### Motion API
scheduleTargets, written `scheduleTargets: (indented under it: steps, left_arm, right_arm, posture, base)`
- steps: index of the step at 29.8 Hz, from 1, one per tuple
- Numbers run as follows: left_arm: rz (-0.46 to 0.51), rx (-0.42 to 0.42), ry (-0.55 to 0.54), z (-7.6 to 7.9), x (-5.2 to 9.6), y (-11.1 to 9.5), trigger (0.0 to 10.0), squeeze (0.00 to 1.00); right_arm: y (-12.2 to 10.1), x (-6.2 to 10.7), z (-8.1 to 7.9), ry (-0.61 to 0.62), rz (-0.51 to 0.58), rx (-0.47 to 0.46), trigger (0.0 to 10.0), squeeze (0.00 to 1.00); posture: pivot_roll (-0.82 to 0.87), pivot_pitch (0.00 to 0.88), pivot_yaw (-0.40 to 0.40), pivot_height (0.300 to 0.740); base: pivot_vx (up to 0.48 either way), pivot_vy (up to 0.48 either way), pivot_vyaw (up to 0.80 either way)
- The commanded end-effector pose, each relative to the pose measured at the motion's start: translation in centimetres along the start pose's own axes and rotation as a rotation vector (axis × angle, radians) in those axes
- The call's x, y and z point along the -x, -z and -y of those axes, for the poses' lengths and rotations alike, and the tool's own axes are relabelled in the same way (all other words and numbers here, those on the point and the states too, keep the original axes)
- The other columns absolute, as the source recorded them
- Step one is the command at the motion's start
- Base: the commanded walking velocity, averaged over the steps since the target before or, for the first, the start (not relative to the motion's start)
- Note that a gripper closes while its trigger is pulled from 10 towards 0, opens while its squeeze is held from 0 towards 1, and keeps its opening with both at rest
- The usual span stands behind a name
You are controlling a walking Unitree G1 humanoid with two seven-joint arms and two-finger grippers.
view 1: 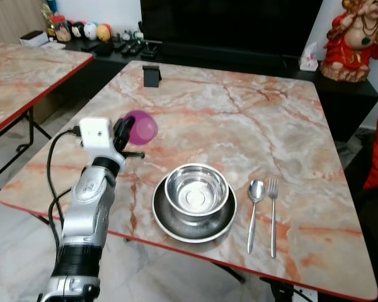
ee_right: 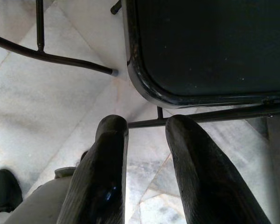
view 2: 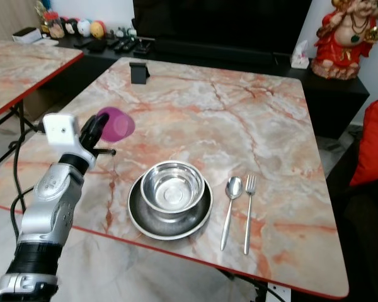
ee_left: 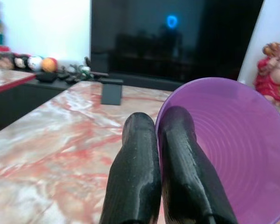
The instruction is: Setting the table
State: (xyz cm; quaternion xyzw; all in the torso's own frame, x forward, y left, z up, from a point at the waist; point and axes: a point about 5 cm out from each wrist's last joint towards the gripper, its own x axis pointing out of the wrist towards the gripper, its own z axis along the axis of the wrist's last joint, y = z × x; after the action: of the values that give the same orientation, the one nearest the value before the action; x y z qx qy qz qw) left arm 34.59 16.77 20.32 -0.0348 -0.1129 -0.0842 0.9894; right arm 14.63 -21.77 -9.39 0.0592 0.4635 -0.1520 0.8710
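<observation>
My left gripper (view 1: 123, 131) is shut on the rim of a purple plastic cup (view 1: 142, 127), which it holds tilted on its side above the left part of the marble table (view 1: 239, 119). In the left wrist view one finger lies inside the cup (ee_left: 233, 149) and the other outside. A steel bowl (view 1: 196, 189) sits in a steel plate (view 1: 169, 225) near the front edge. A spoon (view 1: 255, 192) and a fork (view 1: 273, 214) lie side by side to the right of the plate. My right gripper (ee_right: 147, 125) hangs open over the floor with nothing between its fingers.
A small black stand (view 1: 152, 75) is at the table's far left. A second marble table (view 1: 25, 69) stands to the left across a gap of floor. A red figurine (view 1: 353, 38) and a dark screen are behind. A black chair seat (ee_right: 205, 46) is near the right gripper.
</observation>
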Motion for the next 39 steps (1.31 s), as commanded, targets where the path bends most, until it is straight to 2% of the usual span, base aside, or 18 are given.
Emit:
scheduleTargets:
  steps: [1,3,4,5,8,10,16,17,18,20,30,31,39]
  left_arm:
    - [-0.052,0.036,0.029,0.2,-0.7,0.0,10.0,0.0]
    - [-0.107,0.031,0.028,0.0,-1.5,-0.2,10.0,0.0]
    - [-0.181,0.061,0.04,0.0,-2.1,-0.1,10.0,0.0]
    - [-0.181,0.061,0.04,0.0,-2.1,-0.1,10.0,0.0]
    - [-0.293,0.116,0.038,-0.1,-2.8,0.0,10.0,0.0]
    - [-0.339,0.114,0.034,-0.2,-3.2,0.1,10.0,0.0]
    - [-0.442,0.132,0.043,-0.3,-3.5,-0.2,10.0,0.0]
    - [-0.491,0.156,0.039,-0.2,-3.4,0.0,10.0,0.0]
    - [-0.491,0.156,0.039,-0.2,-3.4,0.0,10.0,0.0]
    - [-0.558,0.125,0.025,-0.5,-3.1,0.2,10.0,0.0]
    - [-0.669,0.027,0.085,-0.4,-2.2,0.0,10.0,0.0]
    - [-0.674,-0.006,0.078,-0.5,-2.1,0.2,10.0,0.0]
    - [-0.717,-0.018,0.071,0.0,-1.8,1.3,10.0,0.0]
  right_arm:
    - [0.0,0.0,-0.3,-0.01,-0.005,0.005,10.0,0.0]
    - [0.0,0.0,-0.3,-0.014,-0.005,0.011,10.0,0.0]
    - [-0.1,0.0,-0.3,-0.017,-0.005,0.012,10.0,0.0]
    - [-0.1,0.0,-0.3,-0.017,-0.005,0.012,10.0,0.0]
    - [-0.1,-0.1,-0.4,-0.023,-0.009,0.013,10.0,0.0]
    - [-0.1,-0.1,-0.5,-0.027,-0.011,0.015,10.0,0.0]
    - [-0.1,-0.1,-0.6,-0.035,-0.016,0.022,10.0,0.0]
    - [-0.1,-0.1,-0.6,-0.035,-0.017,0.024,10.0,0.0]
    - [-0.1,-0.1,-0.6,-0.035,-0.017,0.024,10.0,0.0]
    - [-0.1,-0.1,-0.6,-0.037,-0.018,0.026,10.0,0.0]
    - [0.0,-0.1,-0.6,-0.043,-0.024,0.032,10.0,0.0]
    - [0.0,-0.1,-0.7,-0.045,-0.025,0.032,10.0,0.0]
    - [0.1,0.0,-0.8,-0.047,-0.027,0.029,10.0,0.0]
  posture:
    - [0.02,0.0,-0.048,0.74]
    - [0.02,0.0,-0.048,0.74]
    - [0.03,0.0,-0.048,0.74]
    - [0.03,0.0,-0.048,0.74]
    - [0.03,0.0,-0.043,0.74]
    - [0.03,0.0,-0.04,0.74]
    - [0.03,0.0,-0.036,0.74]
    - [0.04,0.0,-0.038,0.74]
    - [0.04,0.0,-0.038,0.74]
    - [0.04,0.0,-0.038,0.74]
    - [0.05,0.0,-0.033,0.74]
    - [0.05,0.0,-0.031,0.74]
    - [0.04,0.0,-0.024,0.74]
  base:
    - [0.0,0.0,0.0]
    - [0.0,0.0,0.0]
    - [0.0,0.0,0.0]
    - [0.0,0.0,0.0]
    - [0.0,0.0,0.0]
    - [0.0,0.0,0.0]
    - [0.0,0.0,0.0]
    - [0.0,0.0,0.0]
    - [0.0,0.0,0.0]
    - [0.0,0.0,0.0]
    - [0.0,0.0,0.0]
    - [0.0,0.0,0.0]
    - [0.0,0.0,0.0]
